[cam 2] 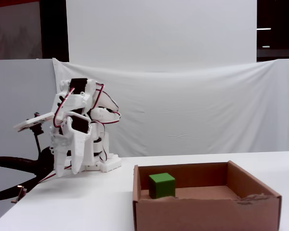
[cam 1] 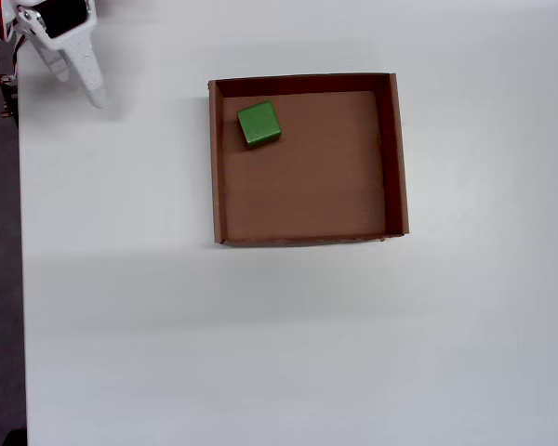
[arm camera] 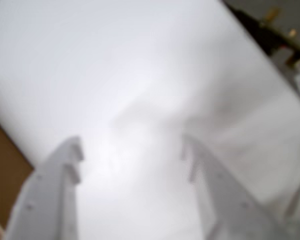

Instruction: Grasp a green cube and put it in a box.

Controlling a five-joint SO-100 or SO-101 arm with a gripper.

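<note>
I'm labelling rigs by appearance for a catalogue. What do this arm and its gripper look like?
The arm is built of white plastic shells with black servo blocks set into the joints, and thin red and black cables loop loosely between segments. The gripper has two plain white fingers with stepped, notched inner edges near the tips. No markings can be made out.

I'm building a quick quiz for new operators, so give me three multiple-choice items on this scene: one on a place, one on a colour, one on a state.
1. Where is the green cube?
A. on the bare table
B. inside the box
C. between the gripper's fingers

2. What colour is the box?
A. brown
B. blue
C. black

3. How is the gripper?
A. shut on the cube
B. shut and empty
C. open and empty

Key: 1 B, the overhead view shows the cube on the box floor near a corner. 2 A, it is plain brown cardboard. 3 C, the wrist view shows the fingers apart with nothing between them.
</note>
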